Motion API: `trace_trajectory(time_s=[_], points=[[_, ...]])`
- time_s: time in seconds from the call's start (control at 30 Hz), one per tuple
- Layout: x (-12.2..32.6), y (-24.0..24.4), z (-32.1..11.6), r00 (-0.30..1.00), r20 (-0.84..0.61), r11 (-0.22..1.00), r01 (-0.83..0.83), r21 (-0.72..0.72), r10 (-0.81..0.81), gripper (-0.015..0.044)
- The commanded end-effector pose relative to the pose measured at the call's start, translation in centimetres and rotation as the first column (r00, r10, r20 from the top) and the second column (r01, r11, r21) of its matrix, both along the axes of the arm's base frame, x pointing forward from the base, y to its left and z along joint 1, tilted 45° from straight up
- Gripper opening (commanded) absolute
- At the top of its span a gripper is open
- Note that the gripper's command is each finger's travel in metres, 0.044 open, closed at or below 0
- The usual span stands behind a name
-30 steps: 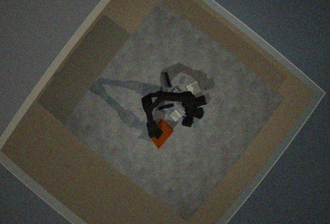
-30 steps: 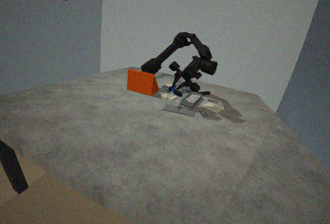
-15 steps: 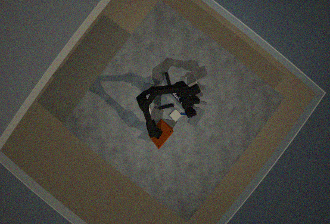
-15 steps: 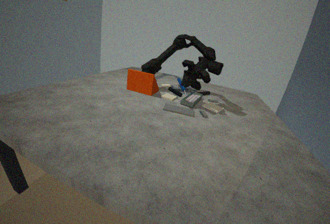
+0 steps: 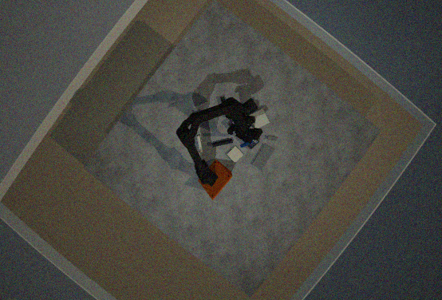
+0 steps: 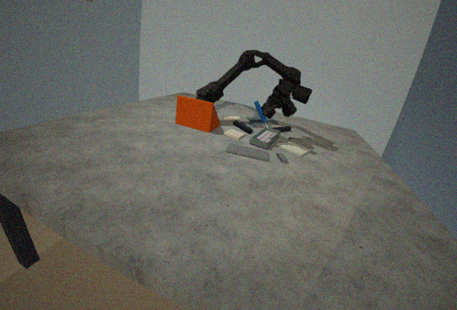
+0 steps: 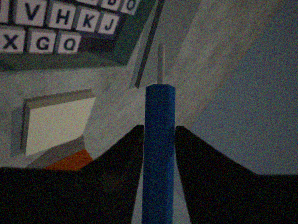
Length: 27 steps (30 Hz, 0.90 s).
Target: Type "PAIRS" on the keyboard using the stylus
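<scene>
The stylus (image 5: 248, 144) (image 6: 260, 109) (image 7: 160, 150) was pinched between the narrowly set fingers of the gripper (image 5: 252, 137) (image 6: 263, 112) (image 7: 159, 132), just beside the keyboard (image 6: 266, 137) (image 7: 62, 16). Its blue barrel sat in the grip with the thin tip left free beyond the fingers, presumably so that the tip alone would meet a key. The exterior view showed the stylus leaning, tip downward, near the keyboard's edge; whether it touched anything could not be told. In the wrist view the tip pointed outside the lettered area, so a sideways correction seemed needed before a firm press. Letters such as V, H, K and J could be read, but P was not legible there, and how much had been typed could not be judged.

The orange wedge (image 5: 221, 177) (image 6: 194, 111) (image 7: 72, 161) stood apart from the keyboard, by the arm's base. Between them lay a cream block (image 5: 235, 154) (image 6: 234, 133) (image 7: 57, 122) and a black bar (image 5: 221, 142) (image 6: 242, 127). A grey slab (image 5: 263, 156) (image 6: 247, 151) lay near the keyboard too. These low pieces left the keys uncovered but could catch a dipping tip or finger around its border.
</scene>
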<state>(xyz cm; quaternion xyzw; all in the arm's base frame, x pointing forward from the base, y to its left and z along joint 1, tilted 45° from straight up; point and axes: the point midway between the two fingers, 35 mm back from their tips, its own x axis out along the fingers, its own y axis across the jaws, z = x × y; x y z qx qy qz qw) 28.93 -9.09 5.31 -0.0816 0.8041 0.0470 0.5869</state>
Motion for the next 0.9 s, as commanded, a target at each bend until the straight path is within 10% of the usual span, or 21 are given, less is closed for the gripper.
trace_trajectory(time_s=[0.0, 0.87], points=[[0.6, 0.9, 1.6, 0.983, 0.013, 0.983, -0.185, 0.017, 0.185, 0.0000], [1.9, 6.5, 8.5, 0.419, 0.030, 0.413, -0.904, 0.106, 0.908, 0.0000]])
